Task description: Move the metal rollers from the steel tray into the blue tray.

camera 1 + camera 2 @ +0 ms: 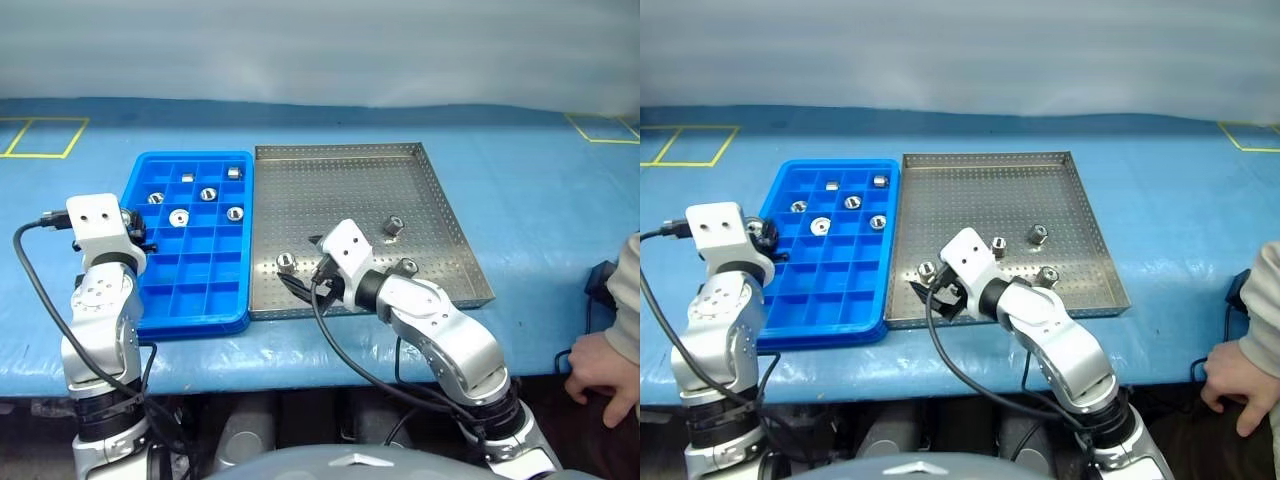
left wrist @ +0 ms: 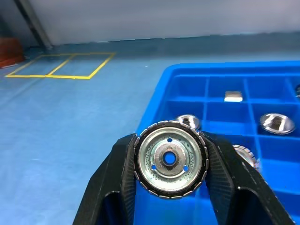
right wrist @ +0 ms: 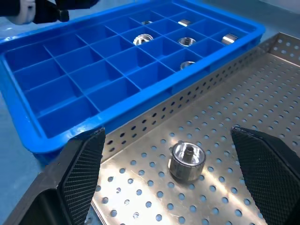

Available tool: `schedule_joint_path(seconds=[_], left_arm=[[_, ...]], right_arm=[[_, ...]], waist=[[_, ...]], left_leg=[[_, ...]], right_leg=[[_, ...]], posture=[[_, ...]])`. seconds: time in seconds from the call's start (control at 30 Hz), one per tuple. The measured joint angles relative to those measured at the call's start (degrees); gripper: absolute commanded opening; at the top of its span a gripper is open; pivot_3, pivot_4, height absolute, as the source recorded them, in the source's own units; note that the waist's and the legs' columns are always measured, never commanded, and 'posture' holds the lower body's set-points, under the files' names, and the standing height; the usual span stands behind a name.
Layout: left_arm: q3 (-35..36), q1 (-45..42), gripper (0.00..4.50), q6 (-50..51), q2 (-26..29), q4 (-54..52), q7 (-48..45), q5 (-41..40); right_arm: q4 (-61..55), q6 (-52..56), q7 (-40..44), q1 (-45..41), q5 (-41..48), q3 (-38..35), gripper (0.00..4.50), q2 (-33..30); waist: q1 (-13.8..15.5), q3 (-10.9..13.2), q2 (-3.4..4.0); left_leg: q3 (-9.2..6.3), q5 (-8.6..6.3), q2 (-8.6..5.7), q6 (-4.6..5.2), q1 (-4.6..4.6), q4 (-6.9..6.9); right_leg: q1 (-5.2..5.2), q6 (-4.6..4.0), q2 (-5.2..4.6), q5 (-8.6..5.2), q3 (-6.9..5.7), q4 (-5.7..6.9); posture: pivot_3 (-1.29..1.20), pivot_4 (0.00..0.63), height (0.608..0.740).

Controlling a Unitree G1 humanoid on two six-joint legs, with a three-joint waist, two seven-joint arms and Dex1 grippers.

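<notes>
1. I see the large rectangular perforated steel tray [image 1: 350, 200] lying on the blue table [image 1: 520, 180], with its left rim just beside the bright blue plastic compartment tray [image 1: 190, 300].
2. A person's hand [image 1: 598, 372] rests at the table's right near edge.
3. My left gripper [image 2: 169, 161] sits at the blue tray's left edge, clamped on one shiny silver metal roller [image 2: 169, 159], pinched edge-on between both black fingers.
4. My right gripper [image 3: 178, 173] hangs over the steel tray's near left corner with its jaws spread wide and nothing between them; one loose roller [image 3: 186, 161] stands on the perforated floor between the fingers, touching neither.
5. More rollers remain in the steel tray, two further back [image 1: 393, 226] and one near the front rim [image 1: 408, 266].
6. Several rollers already lie in the blue tray's far compartments, such as this one [image 1: 208, 194].
</notes>
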Motion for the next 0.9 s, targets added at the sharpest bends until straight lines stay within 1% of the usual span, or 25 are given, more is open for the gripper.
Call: schedule_joint_path(seconds=[0.23, 0.27, 0.37, 0.43, 0.47, 0.57, 0.63, 0.7, 0.77, 0.9], left_arm=[[-0.25, -1.14, 1.73, -3.50, -0.06, 9.27, -0.55, 0.39], [-0.27, -1.86, 2.48, -3.28, -0.06, 9.87, -0.65, 0.18], [-0.76, -2.15, 3.36, -1.69, -0.42, 10.10, -1.08, -0.02], [-1.07, -2.46, 4.08, -1.21, -0.84, 9.60, -1.35, -0.48], [-1.17, -2.78, 4.37, -1.01, -1.05, 9.02, -1.57, -0.78], [-2.60, -5.07, 4.37, -0.80, -1.13, 4.80, -6.70, -5.14], [-5.10, -7.26, 4.37, 0.03, 0.30, 1.93, -12.89, -9.64], [-7.67, -9.55, 4.37, 2.08, 1.67, 0.39, -18.29, -13.64], [-10.43, -11.82, 4.37, 6.21, 3.00, 0.51, -22.64, -16.96], [-20.95, -15.43, 4.37, 13.52, 9.74, 3.79, -30.18, -18.07]], right_arm=[[0.72, -0.45, 0.92, 0.02, 0.05, 1.37, 4.50, -0.83], [0.67, -0.45, 0.85, 0.12, 0.04, 1.68, 4.50, -0.80], [0.37, -0.41, 0.43, 1.19, 0.05, 2.01, 4.50, -0.82], [-0.43, -0.29, -0.25, 2.27, 0.05, 1.89, 4.50, -1.05], [-0.85, -0.21, -0.52, 2.71, 0.07, 1.87, 4.50, -1.16], [-2.31, 0.18, -1.01, 3.94, 0.39, 0.25, 4.50, -1.92], [-3.51, 0.34, -1.44, 5.07, 0.44, -1.23, 4.50, -3.10], [-4.31, 1.01, -1.71, 6.20, 0.45, -2.70, 4.50, -4.62], [-4.70, 1.69, -1.97, 7.62, 0.43, -3.99, 4.50, -6.20], [-5.98, 2.89, -3.23, 9.38, 0.33, -5.28, 4.50, -7.22]], waist=[[-0.13, -0.04, -0.06], [-0.17, -0.04, -0.06], [-0.46, -0.04, -0.07], [-0.58, -0.04, -0.08], [-0.58, -0.04, -0.08], [-0.46, -0.04, -0.11], [-0.48, -0.05, -0.11], [-0.87, -0.05, -0.10], [-1.29, -0.05, -0.10], [-2.52, -0.04, -0.09]], left_leg=[[0.00, 0.01, 0.01, -0.01, 0.00, -0.04], [0.00, 0.02, 0.02, -0.01, 0.00, -0.05], [0.02, 0.01, 0.04, -0.01, 0.00, -0.06], [0.02, 0.01, 0.04, -0.01, -0.02, -0.06], [0.02, 0.01, 0.04, -0.01, -0.02, -0.06], [0.00, 0.02, 0.03, -0.01, -0.06, -0.03], [0.02, 0.01, 0.00, 0.00, -0.06, -0.01], [0.08, 0.01, -0.01, 0.01, -0.04, -0.02], [0.08, 0.01, -0.01, 0.01, -0.02, -0.03], [0.10, 0.01, -0.11, 0.00, 0.01, -0.08]], right_leg=[[-0.04, -0.06, 0.01, 0.04, -0.01, 0.02], [-0.04, -0.06, 0.02, 0.04, -0.02, 0.02], [-0.05, -0.06, 0.02, 0.04, -0.01, 0.01], [-0.06, -0.06, 0.00, 0.04, -0.01, 0.00], [-0.06, -0.06, 0.00, 0.04, -0.01, 0.00], [-0.06, -0.09, -0.04, 0.03, -0.03, 0.00], [-0.05, -0.09, -0.06, 0.02, -0.01, -0.01], [-0.05, -0.09, -0.06, 0.02, 0.03, -0.01], [-0.05, -0.07, -0.02, 0.01, 0.03, 0.00], [-0.11, 0.18, 0.21, -0.13, 0.07, 0.05]], posture=[[0.12, 0.150, 0.740], [0.12, 0.150, 0.740], [0.08, 0.150, 0.740], [0.07, 0.150, 0.740], [0.07, 0.150, 0.740], [0.05, 0.150, 0.740], [0.04, 0.150, 0.740], [0.04, 0.150, 0.740], [0.02, 0.150, 0.740], [0.00, 0.150, 0.740]])
